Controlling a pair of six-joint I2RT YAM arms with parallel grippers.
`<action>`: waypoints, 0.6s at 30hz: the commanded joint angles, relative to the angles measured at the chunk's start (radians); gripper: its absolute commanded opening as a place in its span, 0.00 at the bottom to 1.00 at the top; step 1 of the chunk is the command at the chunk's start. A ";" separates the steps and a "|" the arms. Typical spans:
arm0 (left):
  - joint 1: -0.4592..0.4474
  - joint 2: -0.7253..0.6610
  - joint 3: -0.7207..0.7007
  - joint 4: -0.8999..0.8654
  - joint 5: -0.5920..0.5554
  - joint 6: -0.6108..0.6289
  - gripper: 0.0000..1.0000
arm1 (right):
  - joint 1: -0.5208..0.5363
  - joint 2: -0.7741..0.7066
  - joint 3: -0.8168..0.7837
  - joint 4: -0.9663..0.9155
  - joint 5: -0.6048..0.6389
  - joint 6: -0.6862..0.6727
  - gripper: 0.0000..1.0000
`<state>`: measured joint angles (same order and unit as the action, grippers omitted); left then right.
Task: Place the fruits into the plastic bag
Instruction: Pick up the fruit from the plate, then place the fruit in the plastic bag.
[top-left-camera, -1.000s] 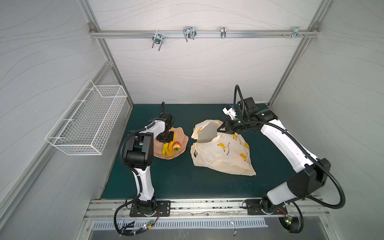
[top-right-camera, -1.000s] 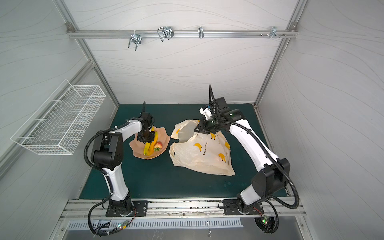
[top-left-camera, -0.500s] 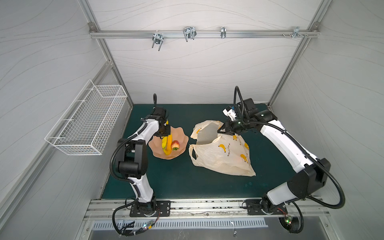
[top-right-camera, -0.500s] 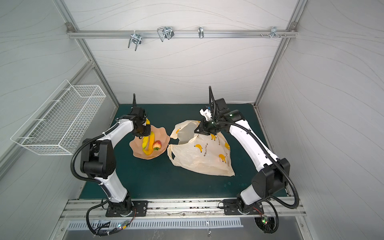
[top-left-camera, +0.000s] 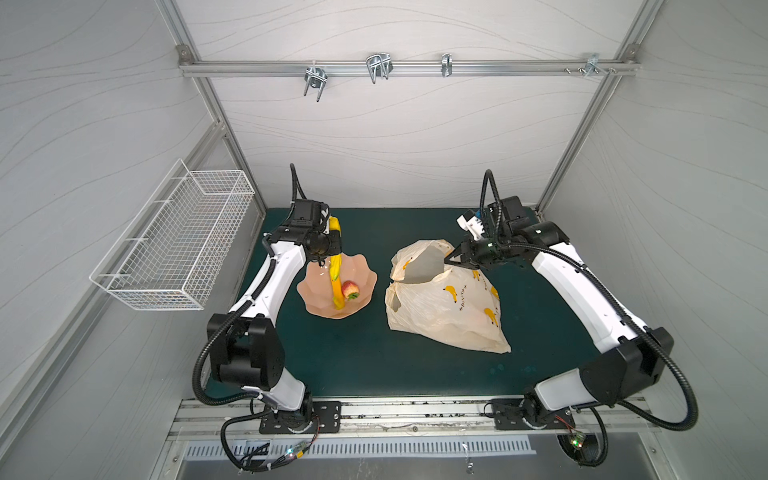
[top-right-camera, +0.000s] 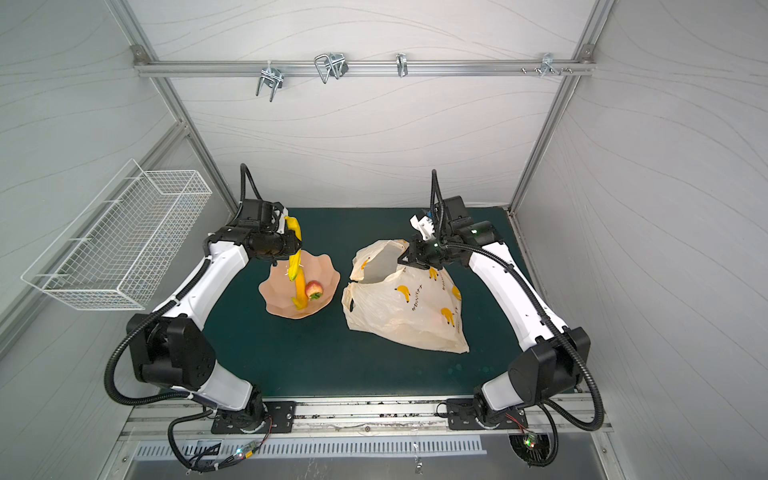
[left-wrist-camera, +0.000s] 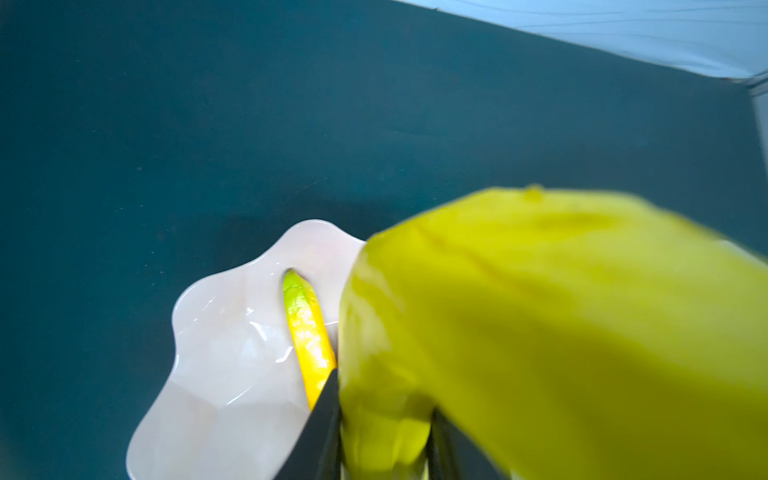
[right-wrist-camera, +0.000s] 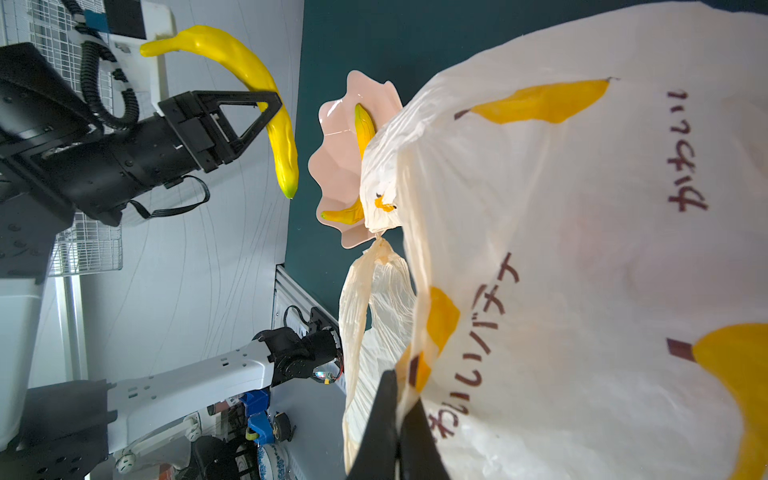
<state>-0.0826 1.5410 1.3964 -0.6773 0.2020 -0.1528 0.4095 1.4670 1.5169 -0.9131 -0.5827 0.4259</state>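
L jaws part-closed round yellow banana (right-wrist-camera: 286, 145), held above pink plate (top-left-camera: 365, 274), 2nd banana (top-left-camera: 337, 297) + strawberry (top-left-camera: 350, 288) in plate, R jaws pinched tight on plastic bag (top-left-camera: 449, 307) rim, mouth open

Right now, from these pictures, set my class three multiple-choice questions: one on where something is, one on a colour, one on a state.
1. Where is the red fruit? A in the bag; B on the plate; C in the right pincer.
2. What colour is the plate? A pink; B blue; C black.
3. The right pincer is: A open and empty; B shut on the bag's edge; C shut on the plate.

Answers:
1 B, it lies in the plate's hollow.
2 A, its scalloped rim is pale pink.
3 B, the right wrist view shows it pinching the plastic.
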 joint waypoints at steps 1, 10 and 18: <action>-0.030 -0.072 0.024 0.052 0.155 0.042 0.14 | -0.011 -0.012 0.006 -0.038 -0.022 -0.032 0.00; -0.347 -0.169 -0.030 -0.020 0.205 0.293 0.17 | -0.022 -0.003 0.011 -0.041 -0.043 -0.043 0.00; -0.471 -0.152 -0.067 -0.059 0.110 0.399 0.17 | -0.024 -0.004 0.006 -0.042 -0.064 -0.051 0.00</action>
<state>-0.5293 1.3781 1.3289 -0.7189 0.3573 0.1635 0.3923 1.4670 1.5169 -0.9257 -0.6163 0.3985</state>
